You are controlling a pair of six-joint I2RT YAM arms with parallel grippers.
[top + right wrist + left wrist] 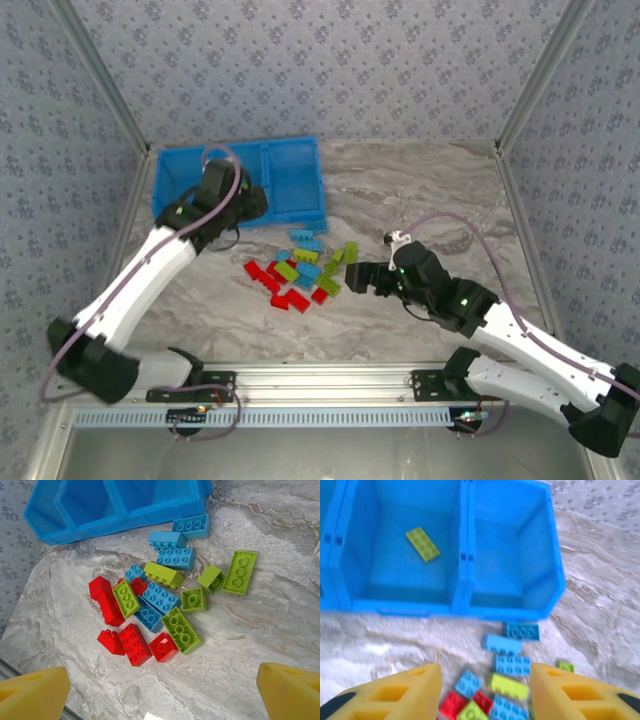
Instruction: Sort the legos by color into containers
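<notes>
On the marbled table (420, 180), we are viewing a blue tray (290, 160) and a loose pile of bricks (300, 270) lying just in front of it. From above, the left arm (150, 275) is covering part of the tray's near side, so we are seeing its compartments incompletely. In the left wrist view the leftmost compartment is running off the frame edge. In the right wrist view the tray's far side is being cut off at the top. Several red pieces in the pile are overlapping their neighbours, so we are giving their number with reserve.

In the right wrist view we are counting six blue bricks (176, 558), six green bricks (181, 630) and about five red bricks (134, 644) on the table. The farthest blue one is lying near the tray's front wall.

One further green brick (422, 544) is lying flat in the middle compartment (395, 580) of three.

The left gripper (485, 680) is hovering by the tray's front wall, its yellow fingers (395, 695) standing apart with nothing between them. The right gripper (162, 680) is hanging to the right of the pile, its jaws spread wide and holding nothing. Its fingertips are entering the right wrist view at the bottom corners.
</notes>
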